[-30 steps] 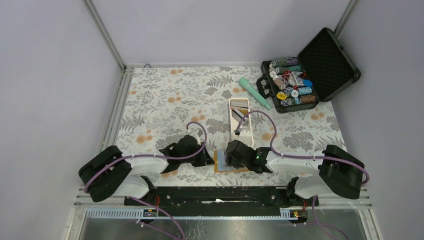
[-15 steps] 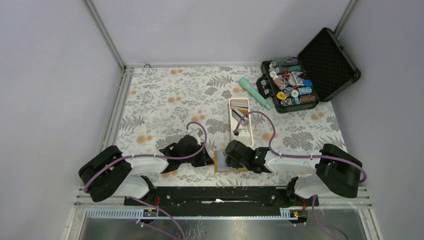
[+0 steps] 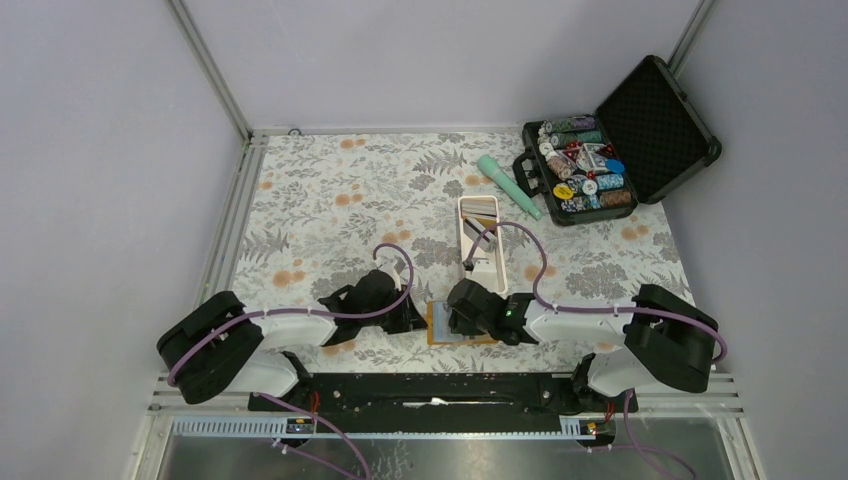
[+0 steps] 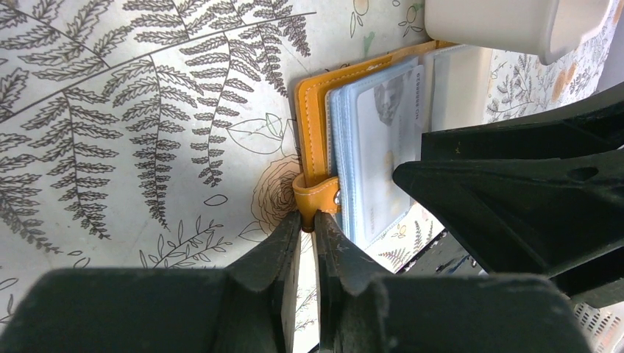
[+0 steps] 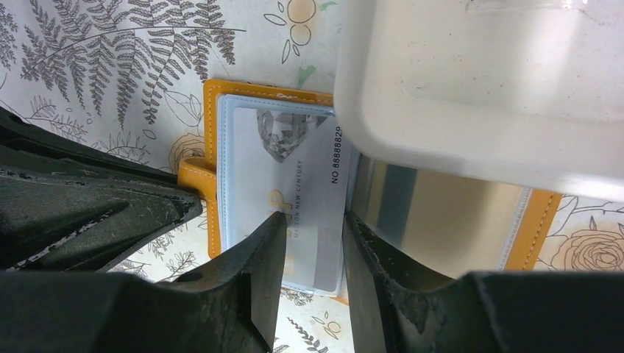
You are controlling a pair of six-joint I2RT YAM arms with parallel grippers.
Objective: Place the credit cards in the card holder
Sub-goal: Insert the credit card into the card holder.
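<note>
The orange card holder (image 3: 437, 325) lies open on the patterned table between my two grippers. My left gripper (image 4: 307, 219) is shut on its snap tab (image 4: 318, 193) at the holder's left edge. A grey credit card (image 5: 313, 184) sits partly inside the light blue clear pocket (image 5: 246, 169) of the left half. My right gripper (image 5: 314, 219) stands open over that card, one finger on its face and the other at its right edge. A tan card (image 5: 449, 213) lies in the holder's right half, partly under the white tray.
A long white tray (image 3: 480, 215) stands just beyond the card holder and overhangs it in the right wrist view. A teal cylinder (image 3: 508, 185) and an open black case of poker chips (image 3: 600, 160) are at the back right.
My right gripper has edged left over the card holder and its jaws have narrowed. The left gripper has stayed on the snap tab.
</note>
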